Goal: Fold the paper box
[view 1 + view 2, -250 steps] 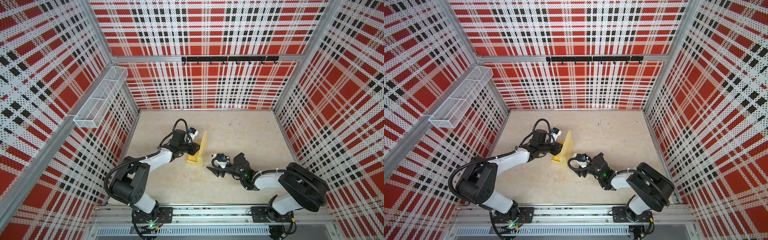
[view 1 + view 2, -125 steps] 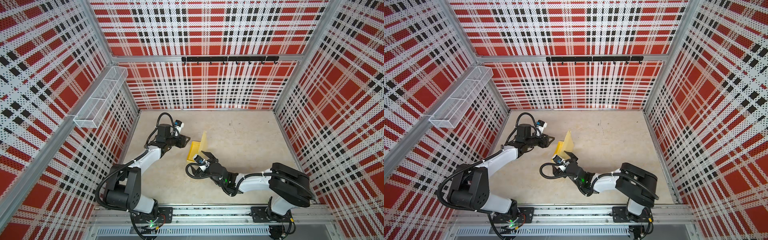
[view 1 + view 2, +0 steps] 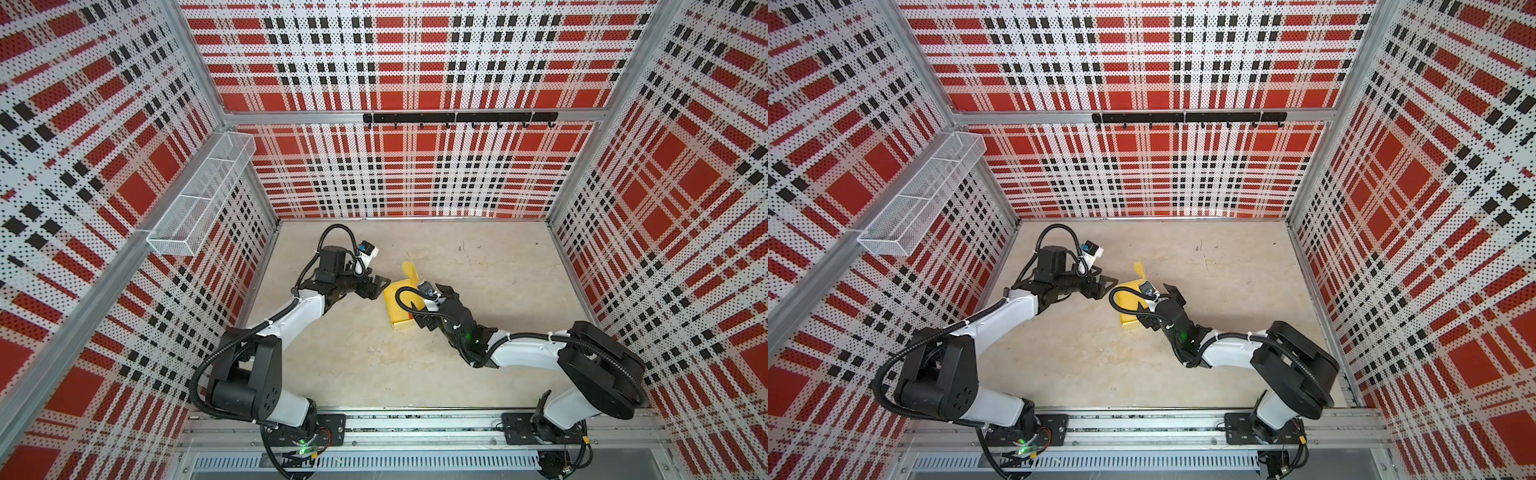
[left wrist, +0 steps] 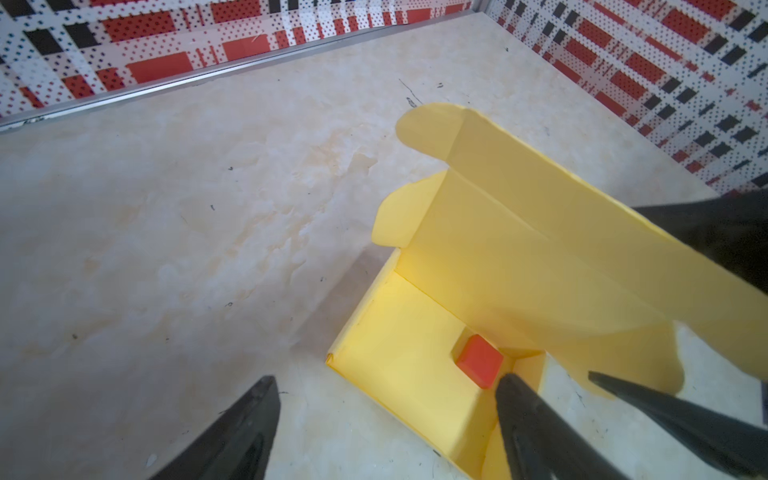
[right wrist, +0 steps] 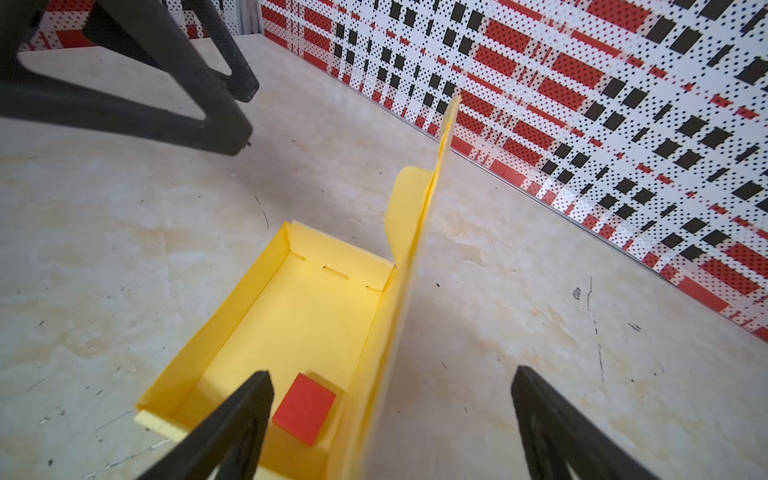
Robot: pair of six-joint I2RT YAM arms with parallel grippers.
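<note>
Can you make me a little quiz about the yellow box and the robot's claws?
1. True or false: the box has its lid shut flat.
2. What colour is the square in the box? A red, B blue, C green.
3. Fill the gap: the left gripper and the right gripper are both ____.
Key: 1 false, the lid stands up. 2 A. 3 open.
</note>
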